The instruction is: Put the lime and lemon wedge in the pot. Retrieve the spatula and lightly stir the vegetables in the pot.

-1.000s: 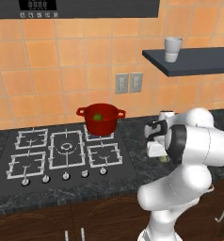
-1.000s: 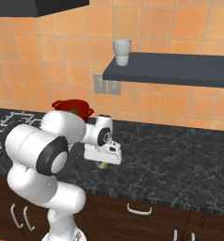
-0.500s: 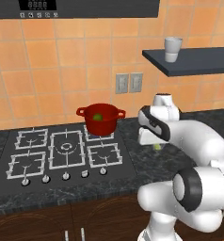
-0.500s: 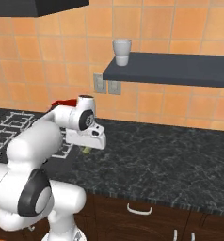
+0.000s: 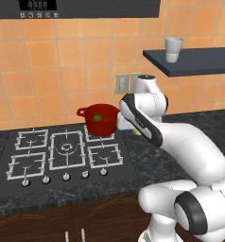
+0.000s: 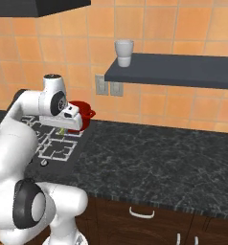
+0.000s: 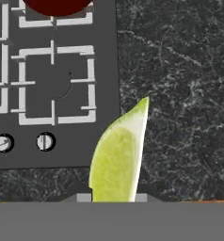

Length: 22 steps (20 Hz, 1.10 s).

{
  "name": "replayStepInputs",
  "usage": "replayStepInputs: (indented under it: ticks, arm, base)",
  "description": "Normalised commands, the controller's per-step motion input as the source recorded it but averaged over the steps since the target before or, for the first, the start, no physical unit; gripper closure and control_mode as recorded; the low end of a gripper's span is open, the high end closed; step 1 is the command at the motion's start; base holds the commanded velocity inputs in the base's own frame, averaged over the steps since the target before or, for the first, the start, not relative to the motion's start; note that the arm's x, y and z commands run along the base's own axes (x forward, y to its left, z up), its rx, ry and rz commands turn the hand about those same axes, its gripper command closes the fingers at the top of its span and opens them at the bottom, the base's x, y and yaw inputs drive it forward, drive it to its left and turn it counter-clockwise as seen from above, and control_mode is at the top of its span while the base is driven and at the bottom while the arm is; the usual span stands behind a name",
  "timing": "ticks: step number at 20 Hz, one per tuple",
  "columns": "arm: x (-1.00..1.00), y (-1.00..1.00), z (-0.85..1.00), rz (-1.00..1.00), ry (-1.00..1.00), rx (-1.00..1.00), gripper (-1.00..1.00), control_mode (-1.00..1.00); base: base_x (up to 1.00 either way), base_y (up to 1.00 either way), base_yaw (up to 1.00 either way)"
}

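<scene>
The gripper (image 7: 115, 196) is pinched tight on the lemon wedge (image 7: 117, 155), and the wedge is up in the air, its pointed tip sticking out past the fingers (pale yellow-green, rind edge to one side). From the hand view it hangs above the dark speckled counter (image 7: 180, 94), right at the stovetop's (image 7: 52, 80) right edge, near the front-right burner and two of the knobs.

Over to the left base view: the red pot (image 5: 100, 120) sits on the back-right burner of the stovetop, close to the tiled wall, and the lime (image 5: 99, 117) is down inside it, a small green ball. The gripper is just to the right of the pot, a sliver of wedge peeking out beneath it.

Up on the wall shelf (image 6: 183, 72) a pale grey cup (image 6: 124, 52) stands near the shelf's left end.
</scene>
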Motion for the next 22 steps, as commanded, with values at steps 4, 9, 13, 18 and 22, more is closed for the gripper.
replayStepInputs:
  ticks: [4, 9, 13, 18, 22]
  arm:
    - [0.59, 0.49, 0.44, 0.00, -0.21, -0.01, 1.00, -1.00]
    - [0.78, 0.31, 0.06, 0.00, -0.14, -0.03, 1.00, -1.00]
    - [0.66, 0.13, 0.00, 0.00, -0.12, -0.01, 1.00, -1.00]
    - [0.82, 0.00, -0.03, -0.02, -0.01, 0.00, 1.00, -1.00]
    - [0.69, 0.12, -0.18, -0.01, 0.00, 0.00, 1.00, -1.00]
  base:
    - [0.00, 0.00, 0.00]
    - [0.00, 0.00, 0.00]
    - [0.00, 0.00, 0.00]
    - [0.00, 0.00, 0.00]
    - [0.00, 0.00, 0.00]
